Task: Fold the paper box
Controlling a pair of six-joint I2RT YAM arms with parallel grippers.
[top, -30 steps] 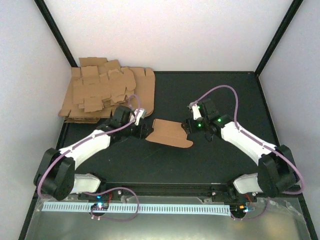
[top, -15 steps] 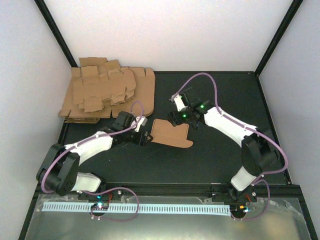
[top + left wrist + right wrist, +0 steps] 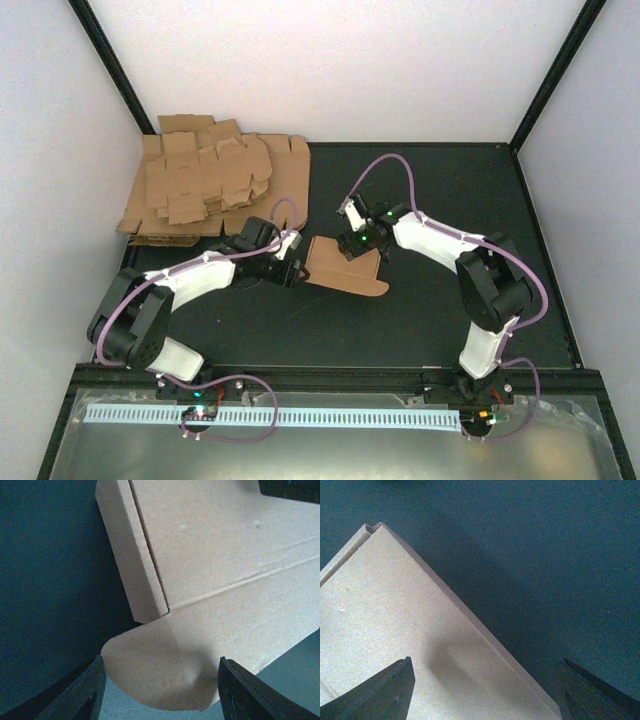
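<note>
The paper box (image 3: 345, 268) lies near the middle of the tabletop (image 3: 420, 320), low and flat. Creases and a narrow side strip (image 3: 131, 555) show, and low side walls stand, so I judge most of the folding is behind you. Your left pincer (image 3: 292, 270) sits at the box's 9 o'clock edge, jaws apart, the rounded flap (image 3: 155, 675) between them, ungripped. Your right pincer (image 3: 351, 244) hangs over the 12 o'clock corner, spread wide and holding nothing.
</note>
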